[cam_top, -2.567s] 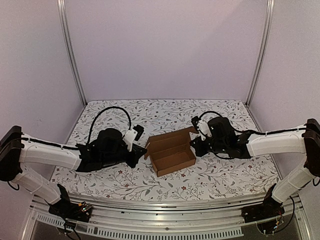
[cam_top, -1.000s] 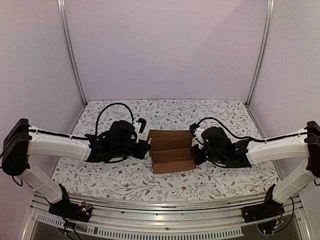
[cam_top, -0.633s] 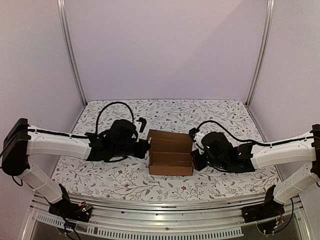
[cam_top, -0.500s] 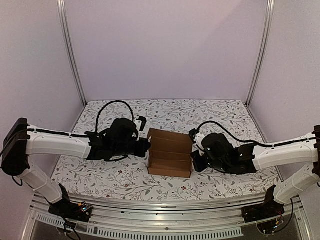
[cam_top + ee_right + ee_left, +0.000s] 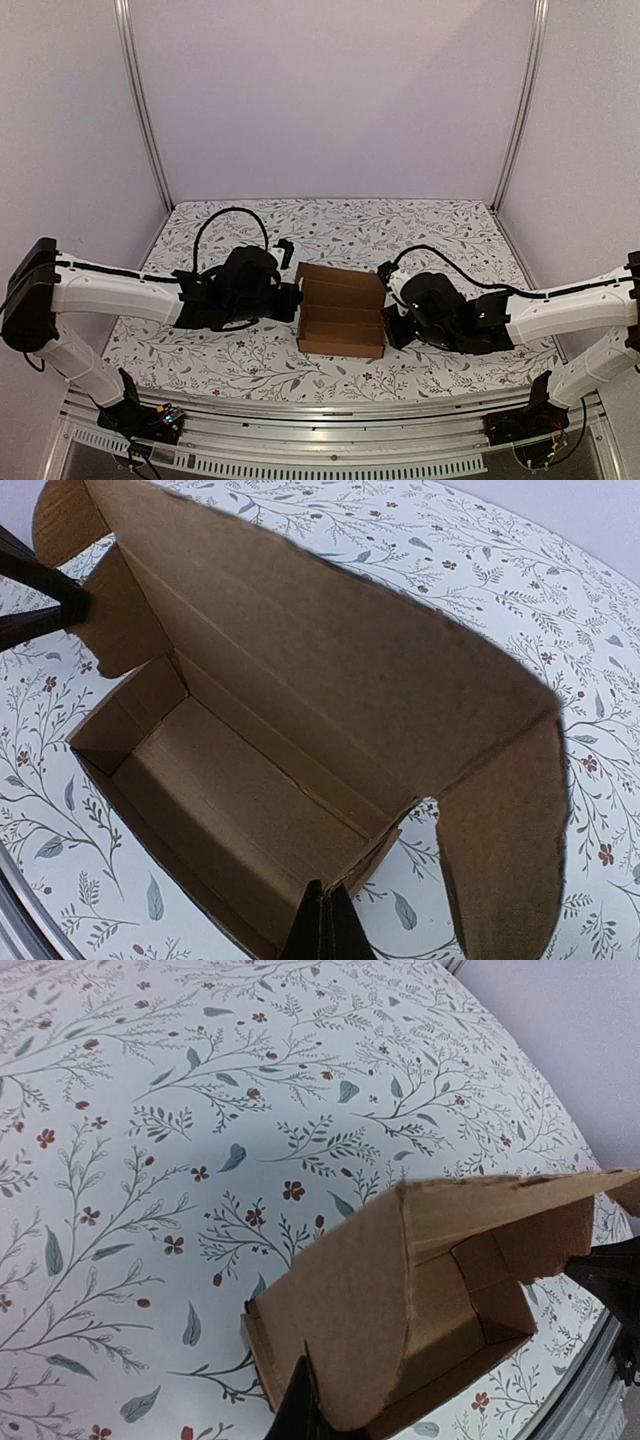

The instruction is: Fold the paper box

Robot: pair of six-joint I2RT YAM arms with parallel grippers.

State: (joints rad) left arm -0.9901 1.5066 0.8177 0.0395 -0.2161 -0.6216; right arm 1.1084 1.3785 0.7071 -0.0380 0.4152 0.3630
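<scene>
Paper box (image 5: pixel 340 322) open on bench (image 5: pixel 250 362) — left hand (image 5: pixel 296 300) and right hand (image 5: pixel 387 324) both pressed together, tips at its opposite ends.

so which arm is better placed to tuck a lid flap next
left, likely: left gripper, shut, is at the lid flap; the right gripper sits low at the box end wall

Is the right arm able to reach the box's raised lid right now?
Probably yes: the right gripper sits shut at the paper box's right end, and nothing stands between it and the lid.
</scene>
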